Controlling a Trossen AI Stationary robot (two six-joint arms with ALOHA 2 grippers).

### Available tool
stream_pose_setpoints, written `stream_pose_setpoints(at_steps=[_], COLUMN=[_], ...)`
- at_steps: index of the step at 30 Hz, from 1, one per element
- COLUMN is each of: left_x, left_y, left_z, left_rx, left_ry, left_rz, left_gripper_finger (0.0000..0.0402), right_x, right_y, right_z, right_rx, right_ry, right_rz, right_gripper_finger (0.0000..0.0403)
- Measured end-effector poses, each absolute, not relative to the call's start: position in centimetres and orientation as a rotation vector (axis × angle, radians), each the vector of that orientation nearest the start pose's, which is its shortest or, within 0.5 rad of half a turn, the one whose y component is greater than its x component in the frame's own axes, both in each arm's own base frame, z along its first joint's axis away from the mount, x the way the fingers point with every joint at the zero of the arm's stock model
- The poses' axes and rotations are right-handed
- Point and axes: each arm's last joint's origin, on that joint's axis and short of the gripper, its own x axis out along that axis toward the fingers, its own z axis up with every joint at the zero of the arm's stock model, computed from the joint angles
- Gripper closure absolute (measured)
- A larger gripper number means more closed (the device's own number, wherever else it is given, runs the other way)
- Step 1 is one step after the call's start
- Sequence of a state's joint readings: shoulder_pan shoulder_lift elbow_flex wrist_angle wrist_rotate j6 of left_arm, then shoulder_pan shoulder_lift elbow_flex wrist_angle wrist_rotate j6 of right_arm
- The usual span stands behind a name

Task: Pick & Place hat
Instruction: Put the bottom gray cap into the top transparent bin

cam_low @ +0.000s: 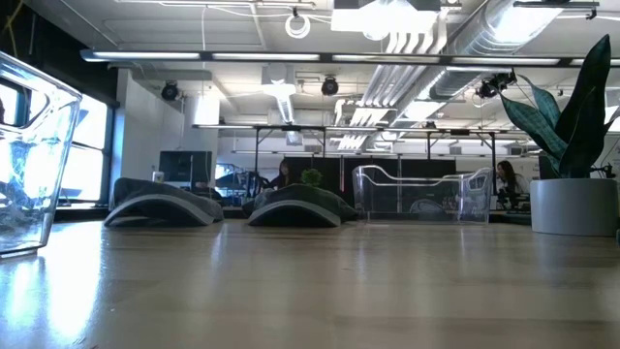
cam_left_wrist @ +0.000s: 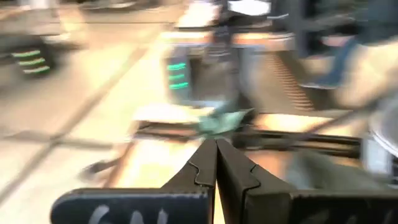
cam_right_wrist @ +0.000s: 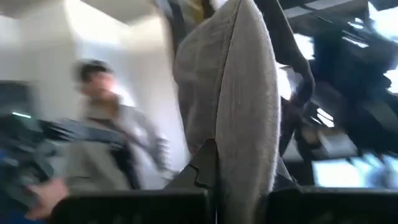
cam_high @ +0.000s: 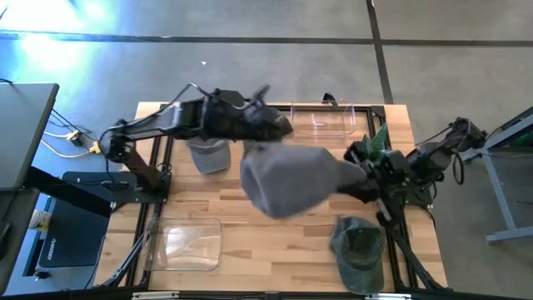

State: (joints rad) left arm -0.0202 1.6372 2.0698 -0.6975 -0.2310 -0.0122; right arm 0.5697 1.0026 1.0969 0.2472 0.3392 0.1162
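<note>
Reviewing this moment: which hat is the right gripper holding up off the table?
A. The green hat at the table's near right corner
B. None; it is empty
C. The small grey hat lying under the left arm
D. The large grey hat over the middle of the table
D: the right gripper is shut on the large grey hat, whose fabric hangs between its fingers in the right wrist view and floats above the table in the high view.

Two dark jointed arms, black notched fingers (cam_left_wrist: 199, 177), black cabling
</note>
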Motion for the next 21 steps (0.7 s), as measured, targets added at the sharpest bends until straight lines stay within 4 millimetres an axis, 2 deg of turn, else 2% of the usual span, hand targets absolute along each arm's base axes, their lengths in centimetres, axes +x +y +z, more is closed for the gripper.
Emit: stream_pose_setpoints(at_steps=[3, 6, 9, 12, 15, 18, 21], left_x=[30.3, 27.8, 27.0, 26.3, 25.4, 25.0, 25.2], left_y=[-0.7, -2.1, -3.7, -5.6, -6.4, -6.4, -6.0], left_z=[51.1, 52.3, 52.9, 52.2, 51.8, 50.9, 50.0], left_rx=[0.029, 0.039, 0.057, 0.119, 0.109, 0.073, 0.027], left_ry=[0.244, 0.220, 0.191, 0.250, 0.280, 0.342, 0.390], left_rz=[0.348, 0.343, 0.336, 0.377, 0.456, 0.504, 0.492], left_gripper_finger=[0.0401, 0.0401, 0.0401, 0.0401, 0.0401, 0.0401, 0.0400], right_x=[18.0, 18.5, 18.7, 18.5, 18.5, 18.5, 19.1], right_y=[9.8, 9.6, 8.9, 7.8, 7.2, 6.6, 6.6], right_z=[43.2, 41.9, 39.7, 37.1, 34.7, 33.8, 33.4], right_rx=[0.288, 0.325, 0.397, 0.519, 0.588, 0.647, 0.658], right_ry=[-0.195, -0.115, -0.121, -0.214, -0.335, -0.436, -0.406], right_rz=[0.167, 0.138, 0.093, 0.064, 0.139, 0.213, 0.257], right_gripper_finger=[0.0395, 0.0397, 0.0397, 0.0397, 0.0397, 0.0397, 0.0397])
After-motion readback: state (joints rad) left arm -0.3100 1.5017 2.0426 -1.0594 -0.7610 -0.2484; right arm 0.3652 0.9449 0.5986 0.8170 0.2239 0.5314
